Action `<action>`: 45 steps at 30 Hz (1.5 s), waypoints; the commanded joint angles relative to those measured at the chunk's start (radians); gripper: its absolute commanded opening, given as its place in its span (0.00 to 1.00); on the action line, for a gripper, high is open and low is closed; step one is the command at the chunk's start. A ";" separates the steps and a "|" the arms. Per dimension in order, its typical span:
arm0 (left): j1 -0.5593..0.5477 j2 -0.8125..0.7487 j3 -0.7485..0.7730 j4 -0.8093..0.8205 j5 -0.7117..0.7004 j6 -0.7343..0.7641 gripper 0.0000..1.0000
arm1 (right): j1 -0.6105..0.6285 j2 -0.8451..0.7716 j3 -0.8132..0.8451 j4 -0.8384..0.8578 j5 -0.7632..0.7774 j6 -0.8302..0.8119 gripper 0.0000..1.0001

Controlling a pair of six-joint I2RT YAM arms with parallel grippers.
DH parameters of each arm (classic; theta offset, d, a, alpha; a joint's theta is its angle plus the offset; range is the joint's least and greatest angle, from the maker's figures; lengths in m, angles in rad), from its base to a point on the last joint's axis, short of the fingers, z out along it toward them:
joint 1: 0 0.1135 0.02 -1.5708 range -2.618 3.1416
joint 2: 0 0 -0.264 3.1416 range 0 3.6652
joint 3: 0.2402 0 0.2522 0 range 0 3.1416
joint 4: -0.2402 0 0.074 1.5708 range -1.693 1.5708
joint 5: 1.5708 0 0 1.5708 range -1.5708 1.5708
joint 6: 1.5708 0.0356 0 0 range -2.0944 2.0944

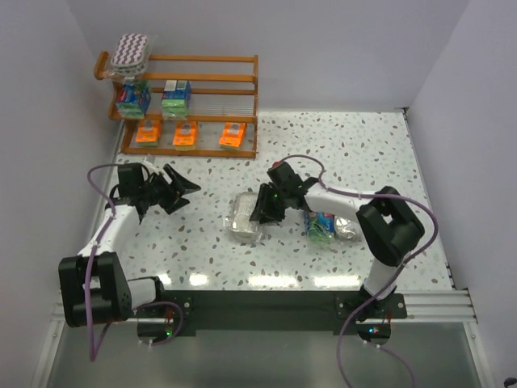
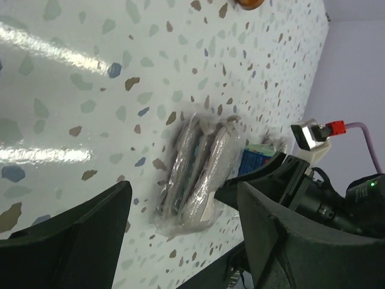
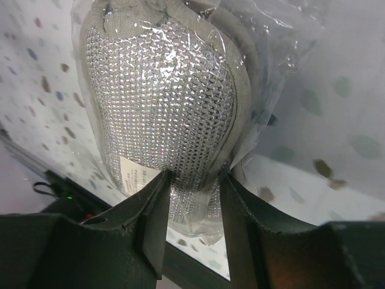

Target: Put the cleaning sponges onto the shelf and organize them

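The wooden shelf [image 1: 212, 58] stands at the far left. Its top tier holds a purple-white zigzag pad [image 1: 131, 50], the middle tier two blue-and-green blocks [image 1: 133, 99] [image 1: 175, 97], and the bottom tier three orange packs [image 1: 186, 135]. A grey-white pad in clear wrap [image 1: 242, 220] lies on the table's middle. My right gripper [image 1: 266, 206] is part open at its right side, and the right wrist view shows the fingers [image 3: 150, 211] apart over the pad [image 3: 162, 90]. My left gripper [image 1: 174, 192] is open and empty, left of the pad [image 2: 198, 168].
A blue-and-green block [image 1: 321, 226] and another clear-wrapped grey pad [image 1: 350, 230] lie under my right arm. The speckled table [image 1: 363, 153] is walled at the left, back and right. The right half of the shelf's upper tiers holds nothing.
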 commanded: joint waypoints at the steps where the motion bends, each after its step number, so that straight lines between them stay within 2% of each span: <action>1: -0.006 -0.062 -0.004 -0.106 -0.067 0.091 0.75 | 0.036 0.107 0.067 0.123 -0.048 0.202 0.40; 4: -0.006 -0.120 0.022 -0.187 -0.180 0.074 0.75 | 0.063 0.165 0.142 0.175 -0.052 0.324 0.40; 7: -0.006 -0.159 0.038 -0.260 -0.250 0.054 0.75 | 0.074 0.234 0.166 0.302 -0.120 0.444 0.40; 10: -0.006 -0.171 0.015 -0.249 -0.210 0.039 0.76 | 0.083 0.317 0.234 0.411 -0.210 0.470 0.41; 13: -0.006 -0.162 -0.023 -0.215 -0.154 0.020 0.75 | 0.086 0.355 0.237 0.615 -0.296 0.533 0.42; 15: -0.006 -0.157 -0.031 -0.211 -0.150 0.019 0.75 | 0.085 0.360 0.226 0.724 -0.341 0.561 0.43; 20: -0.006 -0.145 -0.028 -0.204 -0.152 0.026 0.75 | 0.085 0.311 0.159 0.865 -0.439 0.566 0.46; 22: -0.006 -0.153 -0.008 -0.203 -0.164 0.032 0.75 | 0.086 0.264 0.130 0.810 -0.442 0.502 0.46; 23: -0.006 -0.156 0.007 -0.201 -0.179 0.045 0.75 | 0.083 0.209 0.136 0.643 -0.396 0.378 0.48; 24: -0.006 -0.156 0.007 -0.206 -0.179 0.045 0.75 | 0.083 0.176 0.136 0.529 -0.396 0.303 0.48; 26: -0.006 -0.147 0.032 -0.227 -0.202 0.086 0.74 | 0.085 0.110 0.180 0.229 -0.278 0.167 0.51; 27: -0.006 -0.135 0.036 -0.229 -0.205 0.100 0.74 | 0.085 0.092 0.182 0.182 -0.257 0.086 0.52; 30: -0.004 -0.099 0.029 -0.229 -0.221 0.156 0.73 | 0.083 0.067 0.209 0.019 -0.154 -0.011 0.53; 37: -0.007 -0.030 0.029 -0.151 -0.207 0.199 0.72 | 0.085 0.134 0.257 -0.001 -0.080 0.041 0.58; 45: -0.053 0.148 0.139 -0.088 -0.198 0.321 0.67 | 0.085 0.240 0.288 0.185 -0.031 0.113 0.69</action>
